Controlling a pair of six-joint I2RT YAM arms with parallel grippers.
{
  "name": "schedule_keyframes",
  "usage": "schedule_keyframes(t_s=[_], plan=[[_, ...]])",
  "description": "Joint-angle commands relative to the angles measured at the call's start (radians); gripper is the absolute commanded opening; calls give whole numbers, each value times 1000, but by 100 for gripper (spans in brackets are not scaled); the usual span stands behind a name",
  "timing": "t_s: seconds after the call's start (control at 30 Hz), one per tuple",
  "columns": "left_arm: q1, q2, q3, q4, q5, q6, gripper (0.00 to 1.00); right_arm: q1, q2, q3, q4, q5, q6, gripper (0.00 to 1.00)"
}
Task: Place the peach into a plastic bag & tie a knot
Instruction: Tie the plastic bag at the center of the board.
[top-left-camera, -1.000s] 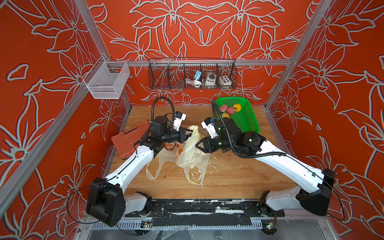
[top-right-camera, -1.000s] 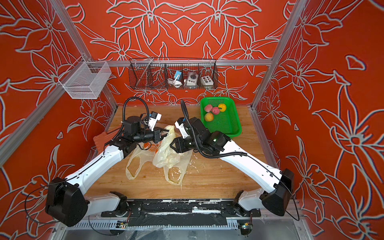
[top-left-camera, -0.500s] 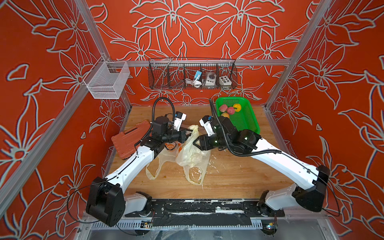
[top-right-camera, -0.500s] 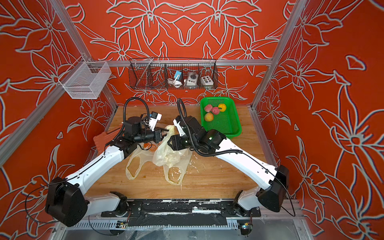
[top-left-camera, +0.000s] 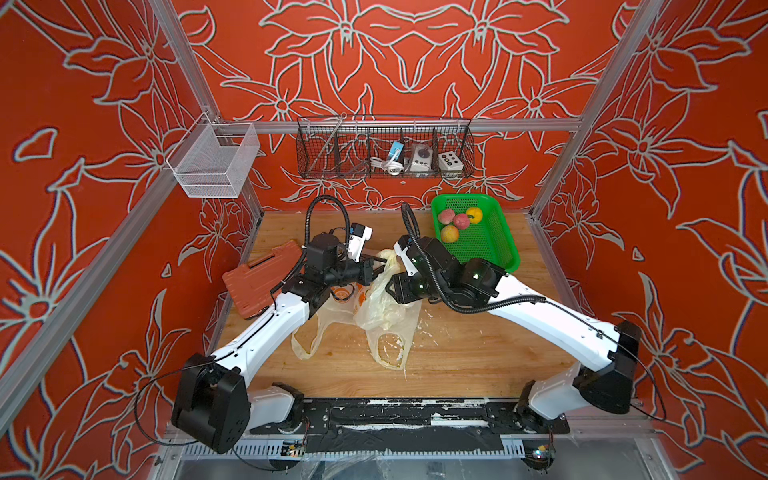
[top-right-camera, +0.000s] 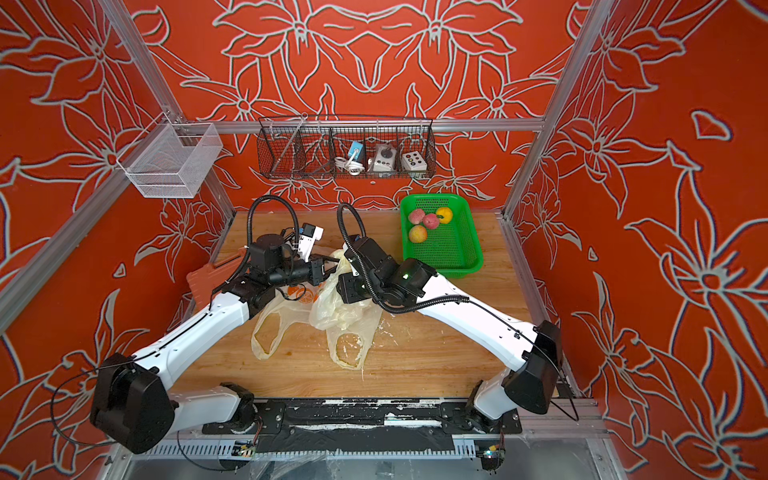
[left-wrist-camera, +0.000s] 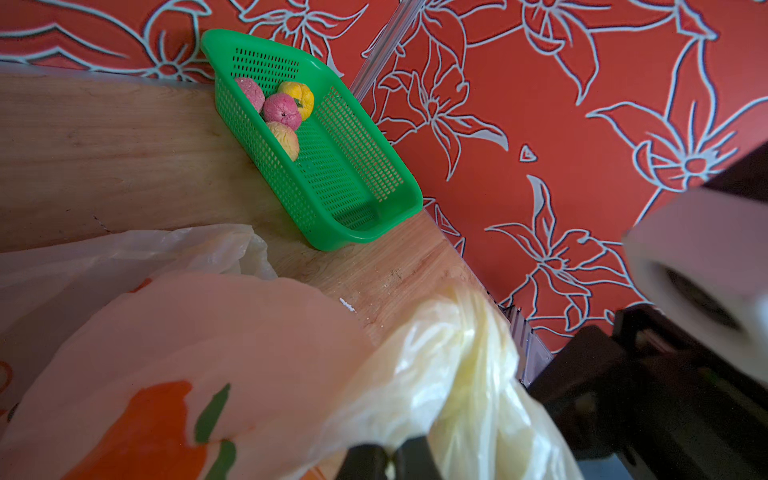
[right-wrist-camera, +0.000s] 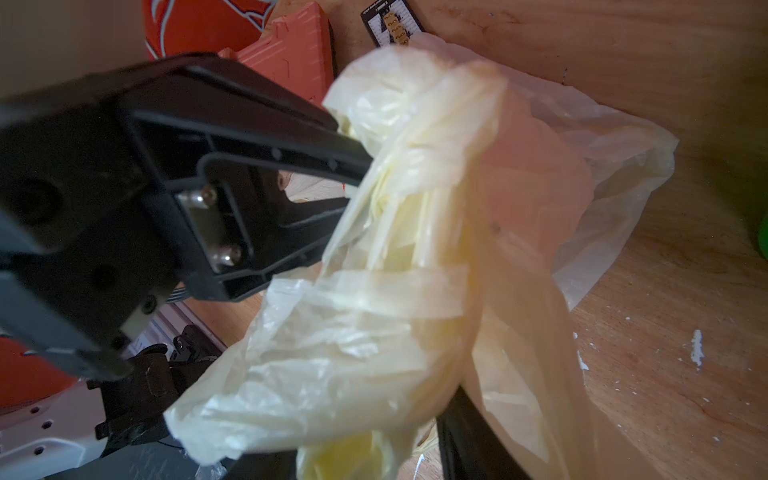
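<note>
Neck of plastic bag bunched between arms; I hold left gripper clamped on it, tensioning for knotting. Right gripper beside the neck, half open; cannot tell whether it is closing.

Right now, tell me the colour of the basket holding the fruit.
Bright green, with a perforated mesh pattern; the basket shows best in the left wrist view.

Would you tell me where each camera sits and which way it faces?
Top views: high at the front, looking down over the table; left arm and right arm show.
Left wrist: on the left arm, looking past the cream bag to the green basket; own fingertips show.
Right wrist: on the right arm, facing the cream bag and the left gripper clamped on it; one own finger shows.
Shared: cream bag in both wrist views; basket in top views too.
</note>
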Motion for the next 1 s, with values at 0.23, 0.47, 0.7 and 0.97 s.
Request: schedule_keyframes(t_s=[0.23,0.47,0.7,0.97], plan=[[13,-37,71,-220,136,155,0,-83,-95,-56,-6,-11,-27,0],[62,-59,108,-282,290,175,0,-254,-210,-219,27,-198,-50,0],[62,-69,111,-313,401,205,0,-339,-211,-202,8,-257,-104,0],[132,-112,58,-256,327,104,0,-436,-211,-261,-30,-196,-158,0]])
